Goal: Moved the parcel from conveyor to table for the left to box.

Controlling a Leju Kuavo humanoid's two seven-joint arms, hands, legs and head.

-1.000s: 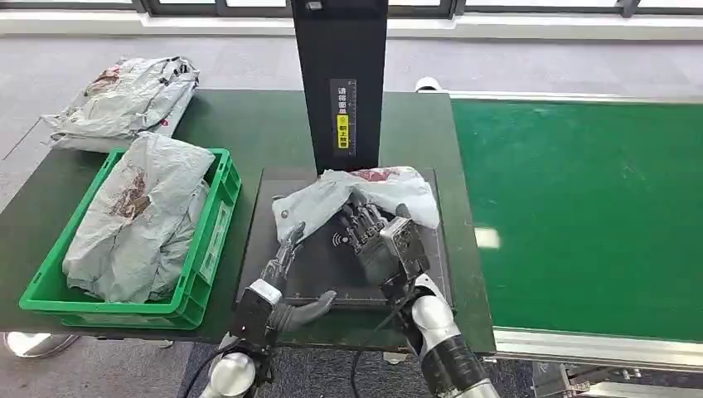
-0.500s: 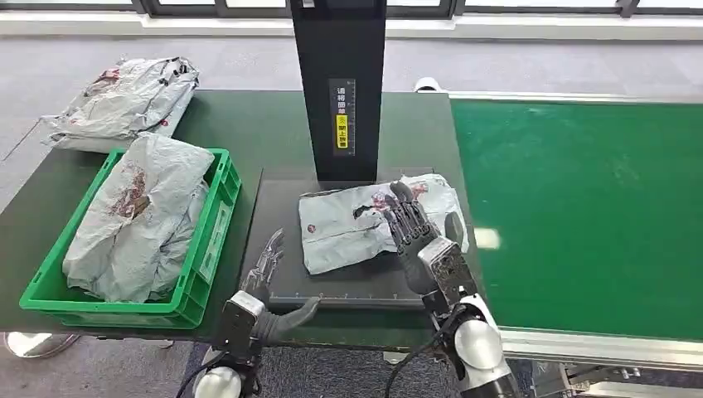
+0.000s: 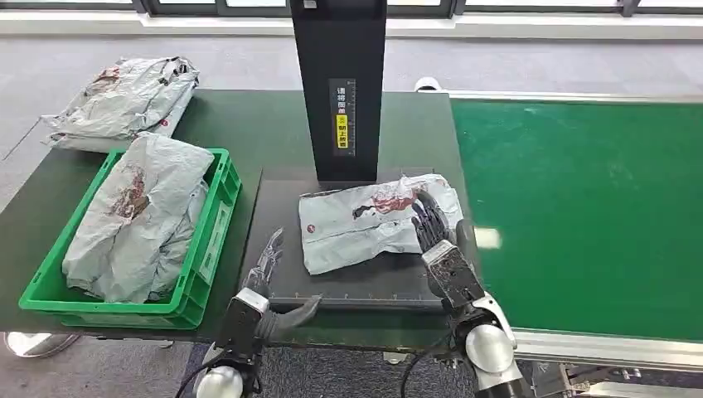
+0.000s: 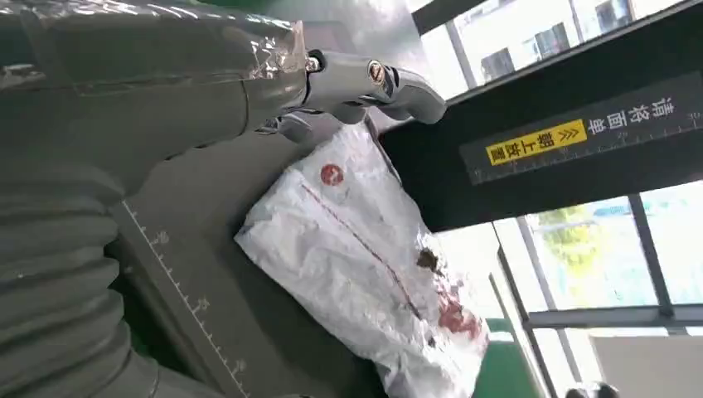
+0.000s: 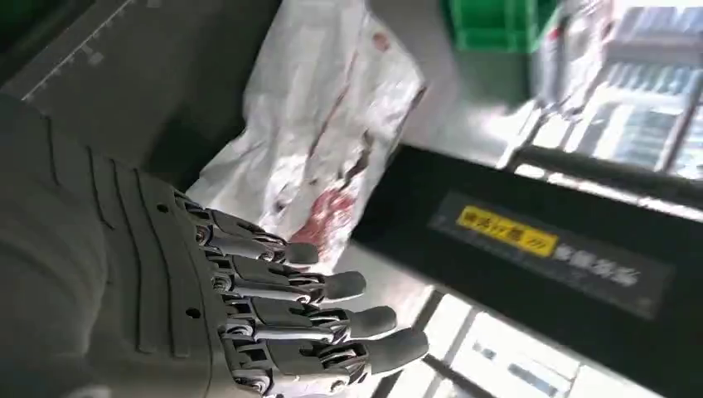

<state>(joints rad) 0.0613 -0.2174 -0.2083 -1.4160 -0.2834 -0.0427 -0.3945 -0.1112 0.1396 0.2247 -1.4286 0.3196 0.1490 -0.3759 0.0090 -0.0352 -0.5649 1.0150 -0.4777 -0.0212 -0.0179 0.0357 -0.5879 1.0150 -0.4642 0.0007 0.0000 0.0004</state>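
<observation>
Counter already carries the parcel, flat on the dark pad near the conveyor-side edge, so the transfer looks done and boxing remains; right robot hand and left robot hand both spread, holding nothing.

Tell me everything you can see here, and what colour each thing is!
parcel: one, grey-white with red marks, flat on the black pad
black pad: one, on the table in front of the post
black post: one, with a yellow label, standing behind the pad
green crate: one, on the table beside the pad, holding a grey bag
grey bag: one, bulging out of the crate
grey bags: a crumpled pile, at the table's far corner
table: one, dark green
conveyor: one, bright green, next to the table
left hand: open, at the pad's near edge
right hand: open, beside the parcel's edge
</observation>
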